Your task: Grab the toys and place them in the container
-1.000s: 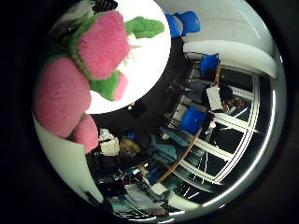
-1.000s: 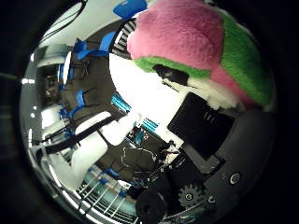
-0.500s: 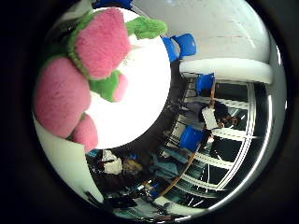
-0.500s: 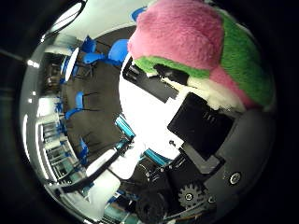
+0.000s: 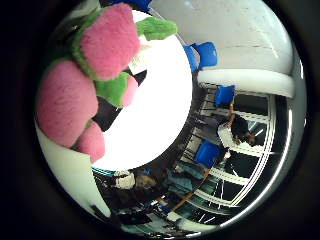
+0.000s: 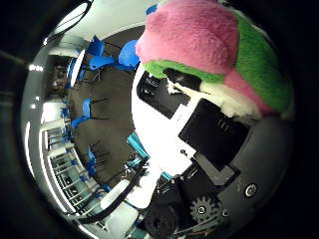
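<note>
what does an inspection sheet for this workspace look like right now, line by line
surface: white round table, mostly bare
job's things: pink and green plush toy close against the palm, off the table; container not identifiable
clutter: dark flat object on the table, too unclear to name
hand: black and grey parts of the right hand beside the toy; finger state not visible
cables: not reported
surroundings: blue chairs on a dark floor, windows behind
</note>
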{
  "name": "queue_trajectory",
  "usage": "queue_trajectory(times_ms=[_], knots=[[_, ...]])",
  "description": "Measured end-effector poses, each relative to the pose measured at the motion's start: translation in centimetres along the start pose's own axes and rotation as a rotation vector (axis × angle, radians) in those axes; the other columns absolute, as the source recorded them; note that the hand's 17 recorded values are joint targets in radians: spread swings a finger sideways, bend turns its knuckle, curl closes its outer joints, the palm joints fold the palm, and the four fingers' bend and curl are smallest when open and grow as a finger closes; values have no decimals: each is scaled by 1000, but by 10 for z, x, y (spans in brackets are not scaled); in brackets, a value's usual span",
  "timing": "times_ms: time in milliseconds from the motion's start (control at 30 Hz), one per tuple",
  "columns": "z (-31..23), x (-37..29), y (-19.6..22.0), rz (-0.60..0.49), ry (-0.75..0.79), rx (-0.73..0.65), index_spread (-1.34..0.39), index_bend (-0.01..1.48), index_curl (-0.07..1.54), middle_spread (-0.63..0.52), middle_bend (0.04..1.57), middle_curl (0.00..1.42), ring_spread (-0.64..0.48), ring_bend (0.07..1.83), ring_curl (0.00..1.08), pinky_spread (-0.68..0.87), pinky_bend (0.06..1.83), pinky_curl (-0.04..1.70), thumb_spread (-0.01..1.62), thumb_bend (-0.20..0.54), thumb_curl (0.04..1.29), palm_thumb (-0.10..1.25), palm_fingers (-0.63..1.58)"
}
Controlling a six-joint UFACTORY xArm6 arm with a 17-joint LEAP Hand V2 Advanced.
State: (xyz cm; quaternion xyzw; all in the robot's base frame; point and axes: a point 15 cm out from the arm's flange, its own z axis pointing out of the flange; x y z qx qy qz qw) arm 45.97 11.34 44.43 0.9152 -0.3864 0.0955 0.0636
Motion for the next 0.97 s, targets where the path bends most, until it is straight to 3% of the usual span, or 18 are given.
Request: queue_trajectory(times_ms=[33, 100, 133, 200, 267, 333, 500, 967], knots=[[2, 3, 3, 5, 4, -11, -312, 538, 719, -210, 1123, 614, -259, 1231, 643, -498, 1001, 804, 1055, -32, 542, 795, 994], [5, 10, 11, 15, 19, -41, -389, 324, 662, -262, 970, 570, -292, 1138, 593, -541, 1024, 759, 1068, -27, 516, 767, 698], [7, 13, 17, 20, 20, -64, -431, 353, 659, -269, 904, 553, -262, 1044, 583, -438, 920, 782, 1092, -25, 499, 754, 381], [10, 14, 29, 26, 12, -103, -480, 370, 595, -239, 744, 482, -178, 863, 482, -210, 824, 737, 1112, -25, 476, 731, 186], [14, 20, 41, 42, 1, -134, -488, 327, 535, -153, 579, 415, -20, 717, 407, 91, 817, 706, 1122, -24, 454, 709, 30], [16, 26, 47, 41, -6, -142, -492, 263, 469, -80, 469, 366, 102, 622, 344, 313, 785, 640, 1126, -21, 437, 703, -3], [19, 40, 59, 50, -22, -146, -490, 190, 399, -8, 334, 321, 185, 489, 278, 493, 662, 514, 1122, -22, 416, 698, 7], [3, 54, 82, 73, -22, -114, -452, 154, 291, 12, 225, 320, 202, 374, 240, 512, 539, 359, 1119, -21, 388, 694, 91]])
